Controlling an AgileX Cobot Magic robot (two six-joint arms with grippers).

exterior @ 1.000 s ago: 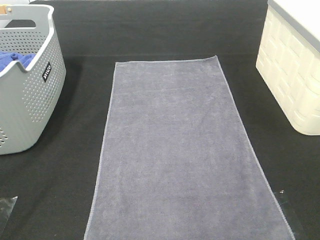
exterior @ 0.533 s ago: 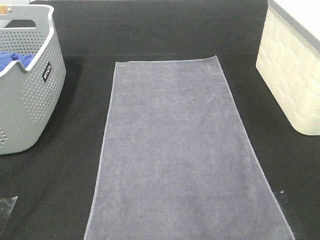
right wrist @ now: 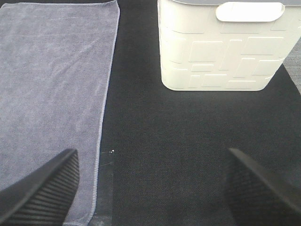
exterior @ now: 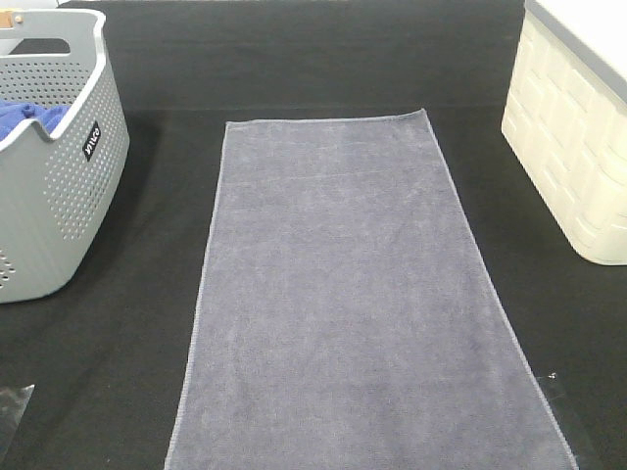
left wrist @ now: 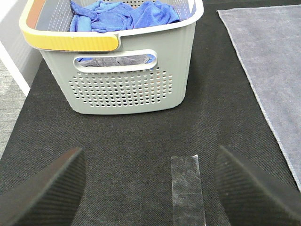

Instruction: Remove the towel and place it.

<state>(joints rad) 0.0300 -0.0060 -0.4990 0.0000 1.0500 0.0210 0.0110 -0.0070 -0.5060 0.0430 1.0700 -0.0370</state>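
Observation:
The towel (exterior: 353, 294), long and grey-lavender with stitched hems, lies spread flat on the black table in the middle of the high view; one long edge shows in the left wrist view (left wrist: 273, 56) and much of it in the right wrist view (right wrist: 51, 89). Neither arm appears in the high view. My left gripper (left wrist: 150, 188) is open over bare black cloth in front of the grey basket (left wrist: 122, 89), nothing between its fingers (left wrist: 47, 188). My right gripper (right wrist: 150, 188) is open too, empty, one finger (right wrist: 42, 188) over the towel's hem.
The grey perforated basket (exterior: 59, 196) at the left holds bright blue cloths (left wrist: 122, 14). A cream bin (exterior: 578, 147) stands at the right (right wrist: 221, 47). A strip of clear tape (left wrist: 187, 188) lies on the black cloth between the left fingers.

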